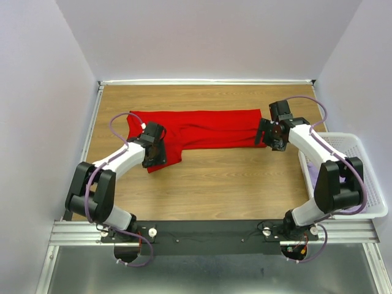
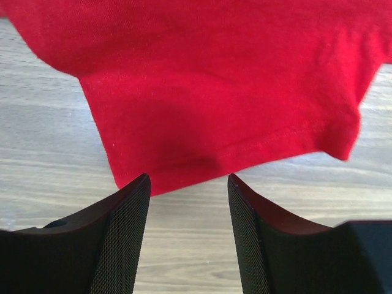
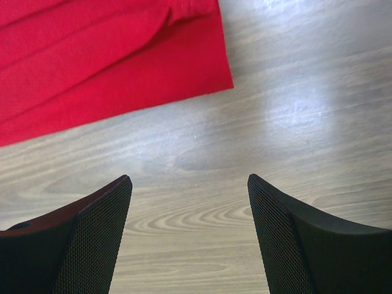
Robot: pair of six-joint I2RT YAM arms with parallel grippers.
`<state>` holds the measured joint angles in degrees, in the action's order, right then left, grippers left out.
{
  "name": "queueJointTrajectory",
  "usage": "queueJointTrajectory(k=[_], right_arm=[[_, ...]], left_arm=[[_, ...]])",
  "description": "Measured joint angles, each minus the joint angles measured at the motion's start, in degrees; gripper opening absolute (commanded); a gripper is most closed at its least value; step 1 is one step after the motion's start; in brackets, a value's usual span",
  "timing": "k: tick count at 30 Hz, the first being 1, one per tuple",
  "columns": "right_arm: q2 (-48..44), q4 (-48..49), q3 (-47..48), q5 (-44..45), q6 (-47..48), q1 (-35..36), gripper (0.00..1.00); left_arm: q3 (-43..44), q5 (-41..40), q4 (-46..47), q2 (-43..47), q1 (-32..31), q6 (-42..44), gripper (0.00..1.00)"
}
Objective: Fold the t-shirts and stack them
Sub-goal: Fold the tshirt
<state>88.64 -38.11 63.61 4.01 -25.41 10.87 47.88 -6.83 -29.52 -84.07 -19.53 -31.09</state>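
Observation:
A bright red t-shirt (image 1: 202,128) lies folded into a long strip across the far half of the wooden table, with one sleeve sticking out at its near left end. My left gripper (image 1: 153,157) hangs over that sleeve. In the left wrist view the sleeve hem (image 2: 233,153) lies just beyond my left gripper (image 2: 188,184), which is open with only bare wood between its fingers. My right gripper (image 1: 267,136) is at the strip's right end. In the right wrist view it (image 3: 190,184) stands open over bare wood, and the shirt's corner (image 3: 202,67) lies ahead to the left. Pale lilac cloth (image 1: 312,174) shows in the basket.
A white lattice basket (image 1: 367,184) stands at the table's right edge, beside the right arm. White walls close in the table at the back and on both sides. A metal rail with both arm bases runs along the near edge (image 1: 208,233).

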Motion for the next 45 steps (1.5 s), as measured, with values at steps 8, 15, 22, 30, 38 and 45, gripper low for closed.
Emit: queueJointTrajectory(k=[8, 15, 22, 30, 38, 45], right_arm=[[-1.0, 0.5, -1.4, -2.2, 0.7, 0.0, 0.84], [-1.0, 0.8, -1.4, -2.8, 1.5, 0.0, 0.84], [-1.0, 0.8, -1.4, -3.1, 1.6, 0.0, 0.84], [-1.0, 0.8, -1.3, -3.6, 1.9, 0.0, 0.84], [-1.0, 1.0, -1.3, -5.3, 2.0, 0.0, 0.84], [-1.0, 1.1, -1.2, -5.3, 2.0, 0.0, 0.84]], left_arm=[[1.2, -2.1, 2.1, -5.1, -0.6, -1.2, 0.32], [2.0, -3.9, 3.5, -6.1, -2.1, -1.9, 0.0], [10.6, -9.0, -1.6, -7.0, -2.3, 0.6, 0.0], [28.0, -19.7, -1.0, -15.3, -2.3, 8.6, 0.0], [39.8, -24.0, 1.5, -26.0, -2.3, 15.7, 0.01], [45.3, -25.7, 2.8, -30.4, -2.2, 17.8, 0.19]])
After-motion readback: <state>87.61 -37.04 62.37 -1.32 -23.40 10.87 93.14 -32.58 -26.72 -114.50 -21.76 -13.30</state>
